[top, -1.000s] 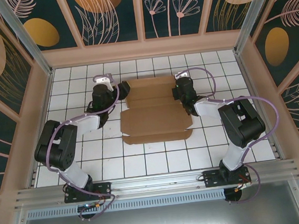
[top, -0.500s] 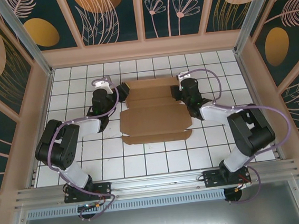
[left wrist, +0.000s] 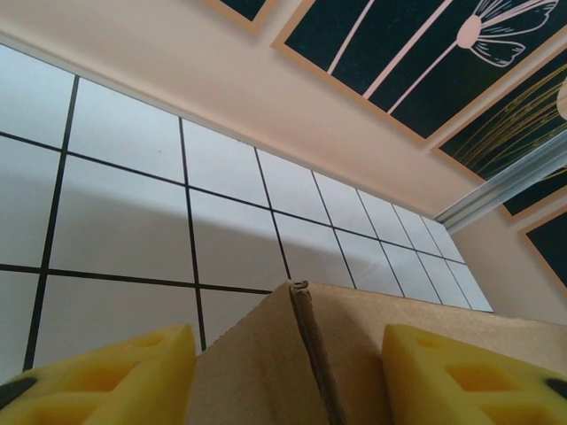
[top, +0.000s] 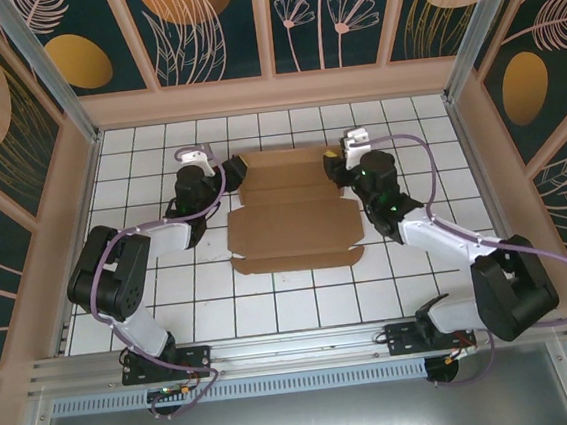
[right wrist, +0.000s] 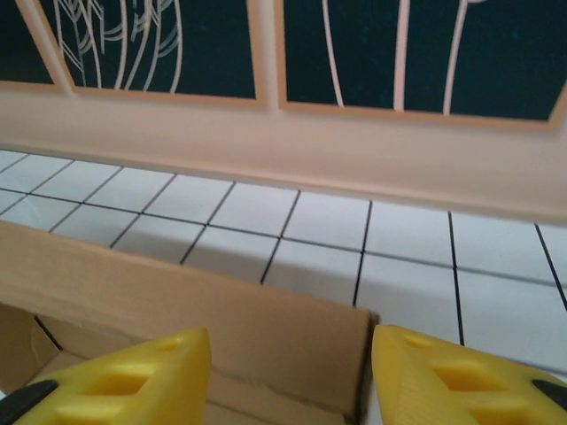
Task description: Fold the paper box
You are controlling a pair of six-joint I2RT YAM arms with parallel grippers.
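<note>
The paper box (top: 292,212) is a brown cardboard die-cut sheet lying mid-table, its far part partly raised. My left gripper (top: 231,170) is at its far left corner. In the left wrist view a raised cardboard corner (left wrist: 301,354) stands between the yellow fingers (left wrist: 106,381), which are apart and not touching it; the left gripper (left wrist: 288,381) is open. My right gripper (top: 335,159) is at the far right corner. In the right wrist view an upright cardboard wall (right wrist: 177,310) and its corner edge sit between the open gripper's (right wrist: 291,376) spread yellow fingertips (right wrist: 443,376).
White tiled floor (top: 291,292) surrounds the box. Beige walls with dark floral panels (top: 271,83) enclose the table on three sides, close behind the box's far edge. A metal rail (top: 296,347) runs along the near edge by the arm bases.
The right arm has swung outward, its elbow dropping toward the near right, while its gripper stayed at the box's far right corner. The left gripper stayed at the far left corner.
</note>
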